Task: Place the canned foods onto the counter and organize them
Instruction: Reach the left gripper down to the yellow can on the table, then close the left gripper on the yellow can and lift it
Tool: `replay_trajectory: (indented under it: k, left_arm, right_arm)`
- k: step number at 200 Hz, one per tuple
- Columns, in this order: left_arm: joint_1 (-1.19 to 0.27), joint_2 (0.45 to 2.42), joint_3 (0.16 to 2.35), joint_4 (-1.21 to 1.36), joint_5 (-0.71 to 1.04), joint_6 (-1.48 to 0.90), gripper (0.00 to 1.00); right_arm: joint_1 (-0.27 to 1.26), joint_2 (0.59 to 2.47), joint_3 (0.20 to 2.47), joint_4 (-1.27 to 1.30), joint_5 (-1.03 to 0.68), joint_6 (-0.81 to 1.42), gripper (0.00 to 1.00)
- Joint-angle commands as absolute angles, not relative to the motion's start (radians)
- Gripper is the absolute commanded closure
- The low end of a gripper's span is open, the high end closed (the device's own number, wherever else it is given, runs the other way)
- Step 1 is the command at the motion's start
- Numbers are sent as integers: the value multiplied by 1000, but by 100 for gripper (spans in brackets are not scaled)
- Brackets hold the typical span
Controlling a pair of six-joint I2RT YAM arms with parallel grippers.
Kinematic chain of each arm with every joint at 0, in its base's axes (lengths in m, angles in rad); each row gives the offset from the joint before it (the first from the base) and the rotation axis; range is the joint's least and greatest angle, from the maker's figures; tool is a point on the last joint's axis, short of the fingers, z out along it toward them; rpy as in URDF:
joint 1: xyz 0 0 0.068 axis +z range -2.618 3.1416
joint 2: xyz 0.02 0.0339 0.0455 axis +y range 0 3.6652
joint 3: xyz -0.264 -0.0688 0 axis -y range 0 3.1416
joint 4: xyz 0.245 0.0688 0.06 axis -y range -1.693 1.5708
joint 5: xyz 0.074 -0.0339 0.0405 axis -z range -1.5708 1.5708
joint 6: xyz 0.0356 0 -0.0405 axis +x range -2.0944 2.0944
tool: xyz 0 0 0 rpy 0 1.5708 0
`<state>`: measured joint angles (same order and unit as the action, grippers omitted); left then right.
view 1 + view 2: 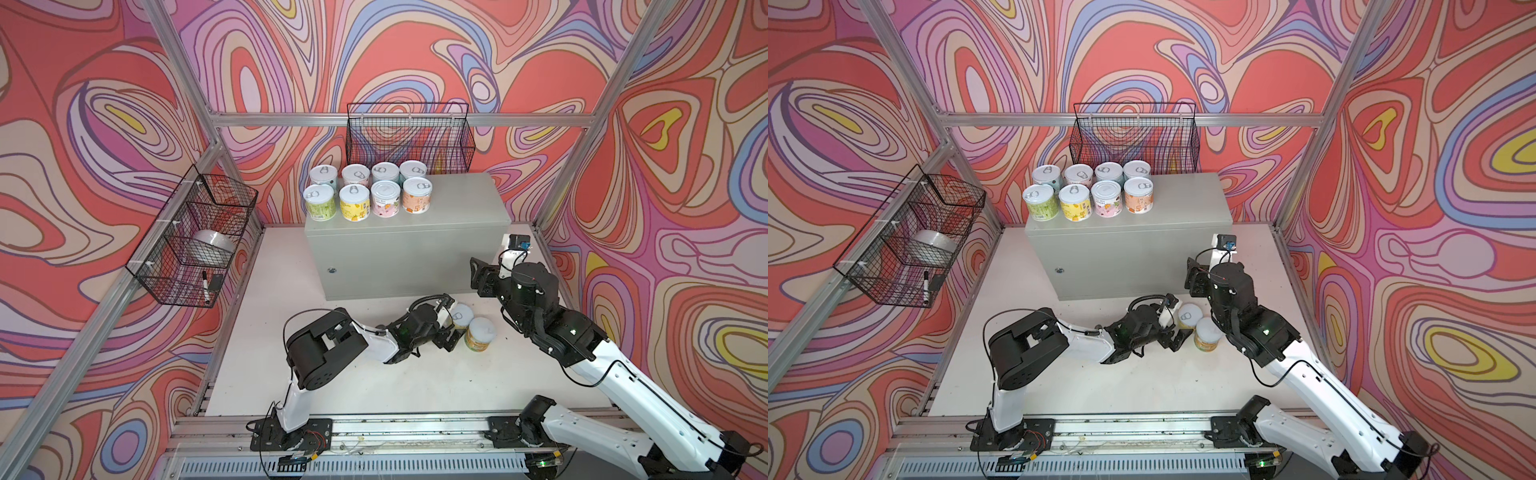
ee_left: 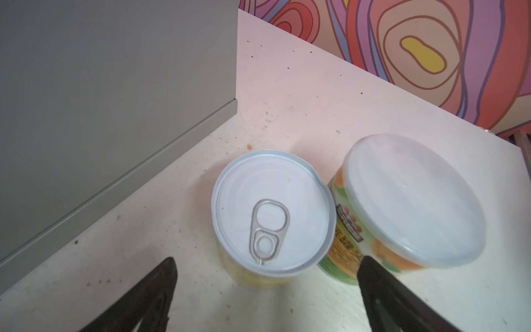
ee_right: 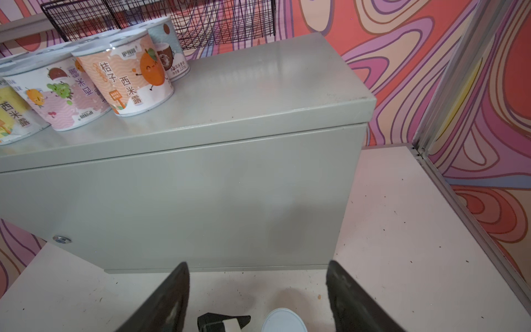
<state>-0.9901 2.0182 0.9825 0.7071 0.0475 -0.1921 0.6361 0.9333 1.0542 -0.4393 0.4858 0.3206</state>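
Eight cans [image 1: 354, 203] stand on the counter [image 1: 457, 203]; two loose cans [image 1: 480, 330] sit before it, my left tool [image 2: 267, 259] wide beside them, my right tool [image 3: 257, 264] spread, empty.

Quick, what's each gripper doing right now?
Left gripper: open, holding nothing, with a can just ahead of it.
Right gripper: open, holding nothing.
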Motion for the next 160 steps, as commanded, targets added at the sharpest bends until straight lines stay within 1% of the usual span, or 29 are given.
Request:
replay_trajectory:
  k: [1,78,147,160]
  left_arm:
    - [-991,2071,1036,680,24,-199,0]
    - [-991,2192,1158,674,-12,-186,0]
    - [-991,2251,1262,634,-24,-180,0]
    - [-991,2252,1266,631,-28,-177,1]
  right_arm:
    - [635,920,1036,-451,514,325,23]
    - [635,898,1008,-469,538,328,24]
    - [636,884,983,-479,570,332,24]
    - [635,884,980,-481,582,328,24]
